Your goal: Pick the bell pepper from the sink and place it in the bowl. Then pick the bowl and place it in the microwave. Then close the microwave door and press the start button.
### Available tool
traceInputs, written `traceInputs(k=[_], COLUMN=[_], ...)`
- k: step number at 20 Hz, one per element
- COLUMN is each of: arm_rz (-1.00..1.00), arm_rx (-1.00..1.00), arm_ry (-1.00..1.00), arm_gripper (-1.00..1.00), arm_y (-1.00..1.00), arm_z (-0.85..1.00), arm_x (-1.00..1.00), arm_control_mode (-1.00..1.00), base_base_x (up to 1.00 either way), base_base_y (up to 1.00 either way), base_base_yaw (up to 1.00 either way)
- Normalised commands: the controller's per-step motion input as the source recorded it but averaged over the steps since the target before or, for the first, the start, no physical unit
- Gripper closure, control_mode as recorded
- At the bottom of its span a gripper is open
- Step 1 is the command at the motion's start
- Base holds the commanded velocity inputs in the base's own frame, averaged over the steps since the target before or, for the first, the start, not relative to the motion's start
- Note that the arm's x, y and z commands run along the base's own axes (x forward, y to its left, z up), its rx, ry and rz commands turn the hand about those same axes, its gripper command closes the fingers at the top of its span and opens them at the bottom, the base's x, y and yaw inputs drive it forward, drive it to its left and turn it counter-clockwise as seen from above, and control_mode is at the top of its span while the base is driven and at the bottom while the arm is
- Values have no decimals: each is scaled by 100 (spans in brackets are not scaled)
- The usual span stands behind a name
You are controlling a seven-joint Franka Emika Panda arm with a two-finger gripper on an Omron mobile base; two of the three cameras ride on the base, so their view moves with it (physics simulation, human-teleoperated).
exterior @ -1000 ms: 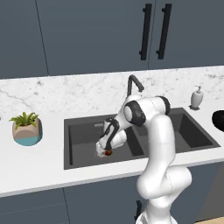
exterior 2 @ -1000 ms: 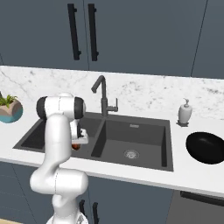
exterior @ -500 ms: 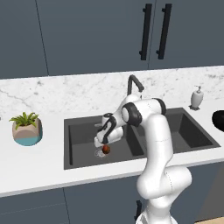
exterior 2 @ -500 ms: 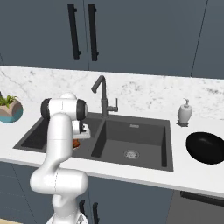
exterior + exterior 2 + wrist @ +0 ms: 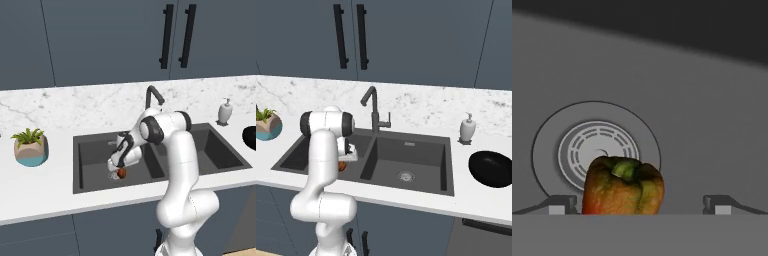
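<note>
Because your gripper (image 5: 639, 205) hangs jaws apart just over the drain (image 5: 597, 149), the pepper (image 5: 623, 186) between them sits ready for closing.

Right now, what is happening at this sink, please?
A white robot arm reaches down into the left basin of the dark sink. Its gripper is open, and the bell pepper stands between the fingers, close to the left one and in front of the round drain. Nothing is held yet. The black bowl sits on the counter to the right of the sink, with nothing in it.
</note>
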Motion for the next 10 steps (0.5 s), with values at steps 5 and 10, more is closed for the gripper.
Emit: traceInputs(k=[5, 10], arm_rz=[-10, -9], arm_rx=[0, 0], arm_ry=[0, 0], arm_gripper=[-100, -100], arm_y=[-1, 0], arm_z=[0, -5], arm_x=[-3, 0], arm_control_mode=[-100, -100], base_base_x=[0, 0], base_base_y=[0, 0], base_base_yaw=[0, 0])
